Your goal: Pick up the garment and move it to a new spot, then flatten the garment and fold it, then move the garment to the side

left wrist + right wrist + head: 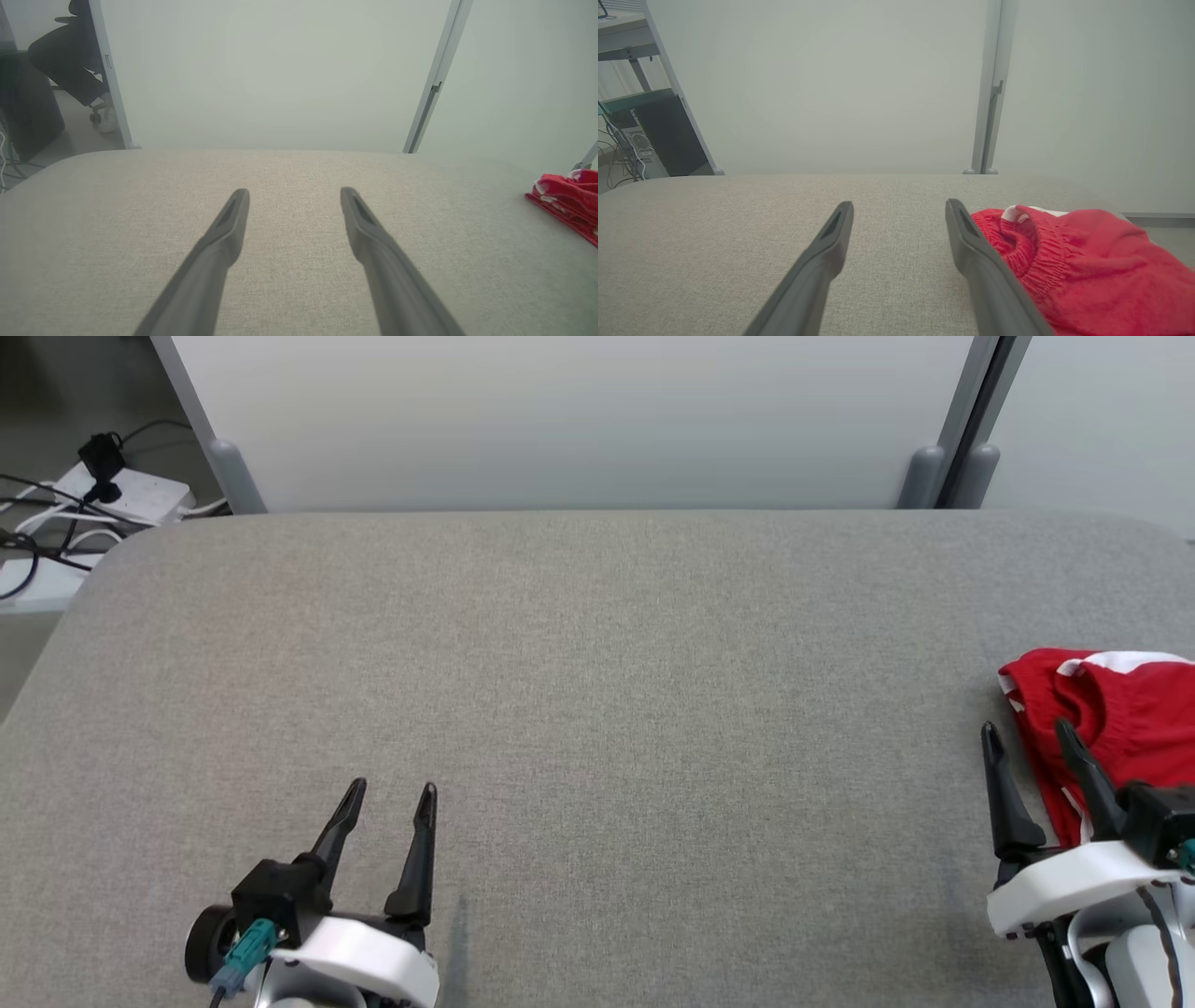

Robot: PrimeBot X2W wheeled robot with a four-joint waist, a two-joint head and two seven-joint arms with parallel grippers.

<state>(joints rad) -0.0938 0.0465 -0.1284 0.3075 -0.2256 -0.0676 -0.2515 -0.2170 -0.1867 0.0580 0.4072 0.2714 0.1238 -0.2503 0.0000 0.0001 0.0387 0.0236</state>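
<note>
A red garment with white trim lies folded at the right edge of the grey table. It shows as ribbed red cloth in the right wrist view and as a small red stack at the far right in the left wrist view. My right gripper stands open just left of the garment, its right finger over the cloth's edge, nothing between the fingers. At the lower left my left gripper is open and empty above bare table.
White partition panels with grey posts stand behind the table's far edge. A power strip with cables lies on the floor at the far left. A dark chair and a person's foot are past the left panel.
</note>
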